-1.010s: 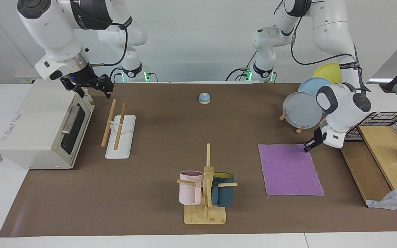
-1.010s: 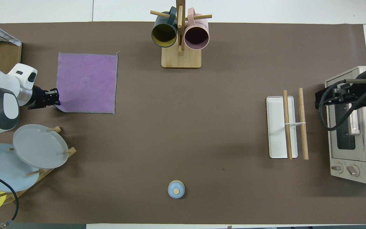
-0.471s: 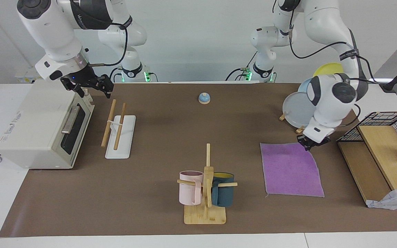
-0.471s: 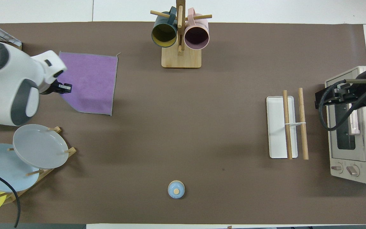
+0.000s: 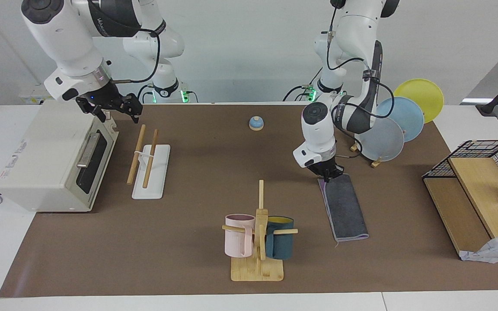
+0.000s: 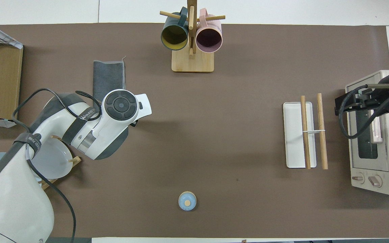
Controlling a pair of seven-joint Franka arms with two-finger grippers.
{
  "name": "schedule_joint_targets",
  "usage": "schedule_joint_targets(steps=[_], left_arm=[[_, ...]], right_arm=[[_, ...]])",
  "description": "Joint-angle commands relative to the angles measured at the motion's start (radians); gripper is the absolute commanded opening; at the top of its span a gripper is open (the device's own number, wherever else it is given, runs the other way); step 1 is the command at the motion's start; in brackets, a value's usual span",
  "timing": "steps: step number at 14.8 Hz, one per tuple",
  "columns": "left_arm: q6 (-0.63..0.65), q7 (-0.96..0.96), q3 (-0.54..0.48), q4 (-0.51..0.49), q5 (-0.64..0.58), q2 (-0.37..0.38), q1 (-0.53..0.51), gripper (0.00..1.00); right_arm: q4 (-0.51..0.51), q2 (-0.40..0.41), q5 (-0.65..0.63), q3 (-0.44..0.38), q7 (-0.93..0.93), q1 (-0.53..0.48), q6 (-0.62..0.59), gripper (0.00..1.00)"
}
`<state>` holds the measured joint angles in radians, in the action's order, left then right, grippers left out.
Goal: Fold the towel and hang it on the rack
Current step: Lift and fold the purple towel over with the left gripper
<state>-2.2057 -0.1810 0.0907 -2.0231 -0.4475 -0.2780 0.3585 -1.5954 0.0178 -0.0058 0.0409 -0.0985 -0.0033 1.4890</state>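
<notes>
Grey-side-up towel [image 5: 345, 209] lies folded; left hand [image 5: 329, 174] pinches its five o'clock corner, completing the fold; right hand [image 5: 115, 109] waits spread over the toaster oven [image 5: 46, 160].

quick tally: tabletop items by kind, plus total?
Mugs: 2, pink, dark blue
Plates: 3, grey, light blue, yellow
Towel: 1
Racks: 2, towel, plate
Wooden shelf: 1
Mug tree: 1
Toaster oven: 1
Blue knobbed lid: 1
Total: 12
</notes>
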Motion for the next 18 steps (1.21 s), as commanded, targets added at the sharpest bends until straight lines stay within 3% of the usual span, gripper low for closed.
schedule_joint_targets(steps=[1,4,5,7,12,15,18], left_arm=[[-0.035,-0.023,-0.014,-0.020,-0.020,0.013,-0.009,0.00],[-0.032,-0.051,-0.012,-0.019,-0.020,0.013,-0.012,0.00],[-0.031,-0.051,-0.012,-0.019,-0.019,0.013,-0.015,0.19],[-0.028,-0.048,-0.012,-0.016,-0.014,0.022,-0.026,1.00],[-0.023,-0.016,-0.011,0.017,0.151,0.057,-0.108,1.00],[-0.054,0.153,-0.016,0.049,0.387,0.051,-0.205,1.00],[-0.124,0.319,-0.014,0.012,0.587,0.049,-0.311,1.00]], right_arm=[[-0.009,-0.015,0.018,0.004,-0.013,-0.006,-0.010,1.00],[-0.009,-0.015,0.018,0.004,-0.013,-0.006,-0.010,1.00],[-0.009,-0.015,0.018,0.004,-0.013,-0.006,-0.010,1.00],[-0.009,-0.015,0.017,0.004,-0.013,-0.006,-0.010,1.00],[-0.009,-0.015,0.018,0.004,-0.013,-0.006,-0.010,1.00],[-0.009,-0.015,0.018,0.004,-0.013,-0.006,-0.010,1.00],[-0.009,-0.015,0.017,0.004,-0.013,-0.006,-0.010,1.00]])
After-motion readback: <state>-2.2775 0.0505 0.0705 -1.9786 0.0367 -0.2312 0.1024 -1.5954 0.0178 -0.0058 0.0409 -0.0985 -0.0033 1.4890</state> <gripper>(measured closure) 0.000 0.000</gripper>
